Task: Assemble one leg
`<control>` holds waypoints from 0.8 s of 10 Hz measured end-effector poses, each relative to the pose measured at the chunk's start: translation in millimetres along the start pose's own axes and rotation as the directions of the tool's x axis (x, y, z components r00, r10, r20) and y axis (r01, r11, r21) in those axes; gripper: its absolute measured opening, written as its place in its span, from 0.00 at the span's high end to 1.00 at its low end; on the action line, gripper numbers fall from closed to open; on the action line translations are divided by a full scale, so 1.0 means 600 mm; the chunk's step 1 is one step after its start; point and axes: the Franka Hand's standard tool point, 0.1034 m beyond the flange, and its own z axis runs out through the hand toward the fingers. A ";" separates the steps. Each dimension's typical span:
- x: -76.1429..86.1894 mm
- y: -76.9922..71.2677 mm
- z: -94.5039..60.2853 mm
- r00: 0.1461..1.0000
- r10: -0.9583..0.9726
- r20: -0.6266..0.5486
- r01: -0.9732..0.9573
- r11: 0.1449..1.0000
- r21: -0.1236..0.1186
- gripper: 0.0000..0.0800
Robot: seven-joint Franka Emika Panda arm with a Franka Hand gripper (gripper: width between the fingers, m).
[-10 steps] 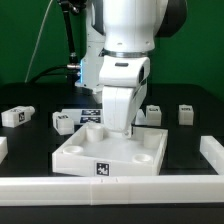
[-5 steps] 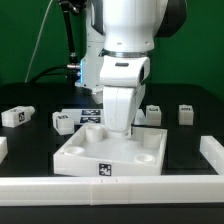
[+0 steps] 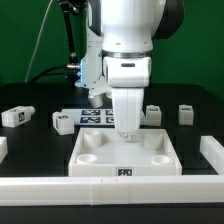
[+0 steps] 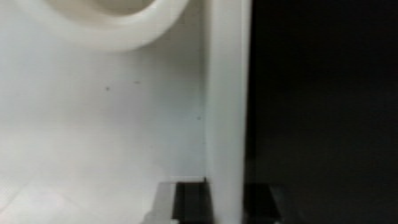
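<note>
The hand (image 3: 126, 131) is clamped on the far rim of the white panel (image 3: 125, 160), which lies flat near the front edge of the surface (image 3: 30, 147). The nearest leg (image 3: 153, 113) stands loose just left of the panel in the exterior view, toward the far edge.

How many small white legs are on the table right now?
4 legs: two at the exterior view's left, two at its right. The arm may hide more.
</note>
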 end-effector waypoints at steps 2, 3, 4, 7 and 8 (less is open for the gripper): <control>0.000 0.000 0.000 1.000 0.000 0.000 0.000 1.000 0.000 0.92; 0.002 0.001 0.000 1.000 -0.009 0.000 0.009 1.000 0.000 0.92; 0.009 0.005 -0.001 1.000 -0.023 -0.001 0.023 1.000 -0.002 0.92; 0.048 0.029 -0.001 0.998 -0.064 -0.008 0.064 0.998 -0.006 0.92; 0.054 0.039 -0.001 0.997 -0.071 -0.012 0.071 0.997 -0.013 0.92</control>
